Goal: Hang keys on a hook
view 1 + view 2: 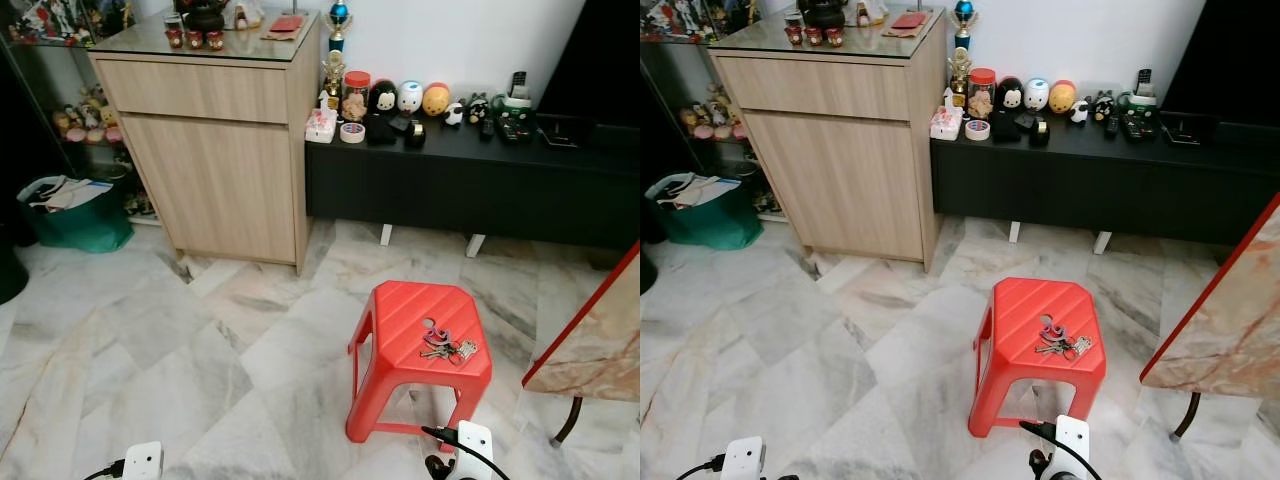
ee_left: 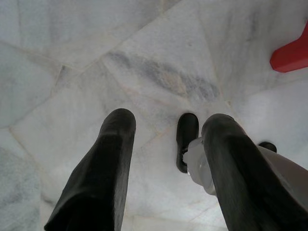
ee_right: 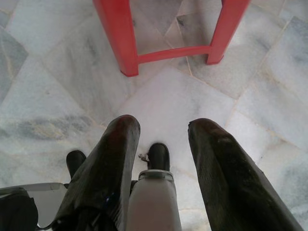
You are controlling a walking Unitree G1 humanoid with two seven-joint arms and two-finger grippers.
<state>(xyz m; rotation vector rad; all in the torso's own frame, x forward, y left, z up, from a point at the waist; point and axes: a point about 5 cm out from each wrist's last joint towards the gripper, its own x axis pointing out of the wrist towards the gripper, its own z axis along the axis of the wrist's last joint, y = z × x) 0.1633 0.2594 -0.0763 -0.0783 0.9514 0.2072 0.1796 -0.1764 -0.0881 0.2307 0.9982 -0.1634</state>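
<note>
The keys lie flat on the red stool, lower right, bunch stretched left to right. Left end effector and right end effector gape wide over the floor.

A bunch of metal keys with what looks like a pinkish tag lies on the red plastic stool standing on the marble floor before a black low cabinet.

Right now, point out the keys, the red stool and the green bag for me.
keys (image 1: 449, 348), left eye view, on the middle of the bunch lying on the stool seat.
red stool (image 1: 405, 312), left eye view, on a bare part of its seat.
green bag (image 1: 78, 224), left eye view, on its front side.
</note>
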